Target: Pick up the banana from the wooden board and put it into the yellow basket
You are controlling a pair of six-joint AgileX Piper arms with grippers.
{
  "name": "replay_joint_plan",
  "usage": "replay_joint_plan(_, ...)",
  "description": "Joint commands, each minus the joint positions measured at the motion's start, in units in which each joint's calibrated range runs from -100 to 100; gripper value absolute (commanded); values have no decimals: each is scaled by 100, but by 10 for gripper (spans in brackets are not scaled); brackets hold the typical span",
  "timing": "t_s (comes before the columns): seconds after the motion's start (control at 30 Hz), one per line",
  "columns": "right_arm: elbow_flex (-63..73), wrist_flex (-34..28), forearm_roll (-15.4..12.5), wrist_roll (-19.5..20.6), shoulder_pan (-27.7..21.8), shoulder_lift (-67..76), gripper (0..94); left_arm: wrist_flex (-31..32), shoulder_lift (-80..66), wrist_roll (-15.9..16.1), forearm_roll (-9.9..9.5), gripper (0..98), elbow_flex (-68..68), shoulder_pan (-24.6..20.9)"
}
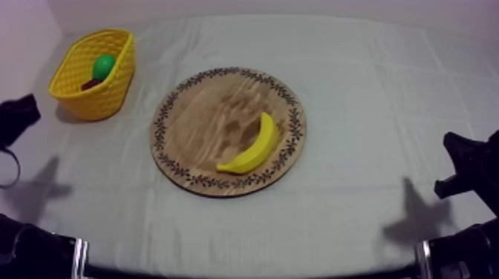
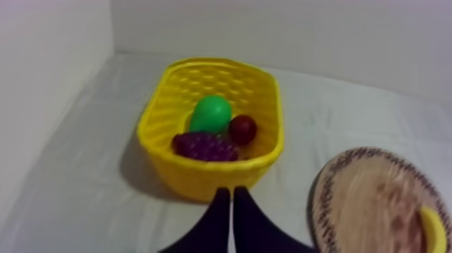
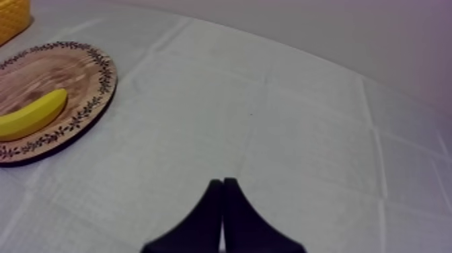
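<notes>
The round wooden board shows matt brown grain. The banana looks like smooth plastic, slightly shiny. The yellow basket is plastic lattice. The cloth is matt, with creases.

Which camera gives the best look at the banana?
The top view: the whole banana lies on the board. The right wrist view cuts off one end; the left wrist view catches just a sliver.

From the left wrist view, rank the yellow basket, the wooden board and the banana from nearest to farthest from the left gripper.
1. The yellow basket: straight ahead of the left gripper.
2. The wooden board: off to the gripper's right, beside the basket.
3. The banana: on the board's far part, away from the gripper.
</notes>
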State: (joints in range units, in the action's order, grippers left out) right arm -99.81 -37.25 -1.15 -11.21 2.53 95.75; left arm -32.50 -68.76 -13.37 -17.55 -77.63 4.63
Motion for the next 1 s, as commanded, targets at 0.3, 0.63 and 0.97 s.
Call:
replay_joint_plan(0.3, 3, 0, 0, -1, 0, 0, 3, -1402, 2761, 167, 218, 0, 4214, 879)
replay_joint_plan(0.63, 3, 0, 0, 0, 0, 0, 3, -2597, 3700, 1223, 882, 0, 5760, 1341)
replay_joint_plan(0.97, 3, 0, 0, 0, 0, 0, 3, -3072, 4494, 1324, 917, 0, 6462, 2082)
